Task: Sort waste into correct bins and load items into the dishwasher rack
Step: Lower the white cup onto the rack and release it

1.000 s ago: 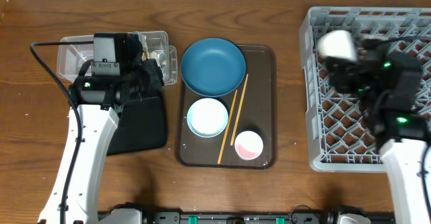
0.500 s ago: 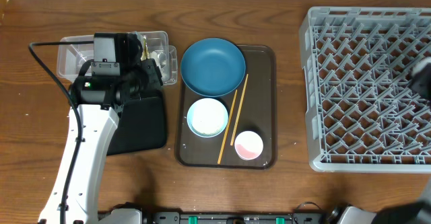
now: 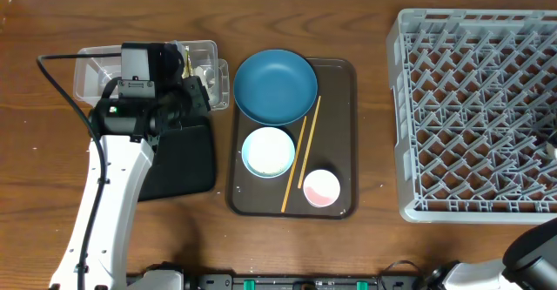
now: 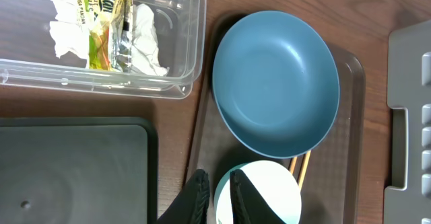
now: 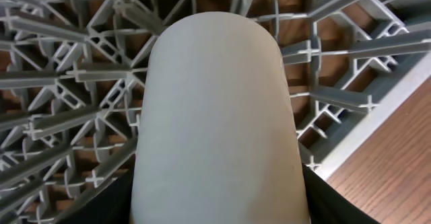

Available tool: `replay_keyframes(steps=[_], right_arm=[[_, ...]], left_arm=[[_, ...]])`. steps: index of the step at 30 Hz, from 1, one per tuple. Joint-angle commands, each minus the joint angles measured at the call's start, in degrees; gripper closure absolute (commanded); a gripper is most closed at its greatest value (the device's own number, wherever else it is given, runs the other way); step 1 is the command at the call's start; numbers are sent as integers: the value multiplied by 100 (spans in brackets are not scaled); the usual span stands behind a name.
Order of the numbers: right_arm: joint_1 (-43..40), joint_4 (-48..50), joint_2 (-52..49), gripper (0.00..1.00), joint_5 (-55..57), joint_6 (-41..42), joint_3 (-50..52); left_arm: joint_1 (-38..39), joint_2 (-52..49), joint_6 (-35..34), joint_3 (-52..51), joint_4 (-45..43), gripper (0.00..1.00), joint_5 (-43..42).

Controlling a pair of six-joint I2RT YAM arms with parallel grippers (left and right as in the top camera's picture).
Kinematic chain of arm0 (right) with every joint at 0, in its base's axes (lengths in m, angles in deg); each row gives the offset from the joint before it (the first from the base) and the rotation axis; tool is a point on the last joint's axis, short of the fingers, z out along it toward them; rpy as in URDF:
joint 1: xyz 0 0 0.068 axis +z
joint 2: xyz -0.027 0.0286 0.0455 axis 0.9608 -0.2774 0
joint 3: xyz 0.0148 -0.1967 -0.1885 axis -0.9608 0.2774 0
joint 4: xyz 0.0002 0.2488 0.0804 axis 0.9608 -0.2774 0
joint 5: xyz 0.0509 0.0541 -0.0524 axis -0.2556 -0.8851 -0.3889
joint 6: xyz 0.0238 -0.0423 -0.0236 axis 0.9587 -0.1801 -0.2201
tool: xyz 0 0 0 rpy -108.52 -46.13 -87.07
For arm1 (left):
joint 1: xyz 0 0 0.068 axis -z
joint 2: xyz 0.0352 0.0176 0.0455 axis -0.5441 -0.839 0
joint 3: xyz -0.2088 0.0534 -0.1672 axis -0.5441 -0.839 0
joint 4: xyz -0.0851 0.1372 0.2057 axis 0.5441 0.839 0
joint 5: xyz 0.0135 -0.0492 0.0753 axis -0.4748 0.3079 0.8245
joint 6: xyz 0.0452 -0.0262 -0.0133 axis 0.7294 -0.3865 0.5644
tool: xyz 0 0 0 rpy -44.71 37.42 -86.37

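1. Left arm stretched forward over clear plastic rectangular tub (image 3: pixel 90 70); left end effector (image 4: pixel 219 198) clenched, empty.
2. Right end effector (image 5: pixel 215 210) grasping white cup (image 5: pixel 215 109) over corner of grey lattice plastic dishwasher rack (image 3: pixel 401 124), wooden worktop (image 5: pixel 397 160) beside.

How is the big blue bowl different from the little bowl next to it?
The big blue bowl is much wider than the little bowl. It is deep blue all over; the little bowl is white and pale blue. The big blue bowl pokes over the brown tray's edge; the little bowl sits fully inside. Both are round, upright and empty.
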Motion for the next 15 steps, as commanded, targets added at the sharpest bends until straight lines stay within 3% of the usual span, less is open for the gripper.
replay_keyframes(steps=[1,15], right_arm=[[-177,-142,-245,99,203,72,-57],[-188,-404,-264,99,114,177,-72]], left_arm=[[-20,31,116,57,9,85,72],[-20,31,116,57,13,85,72]])
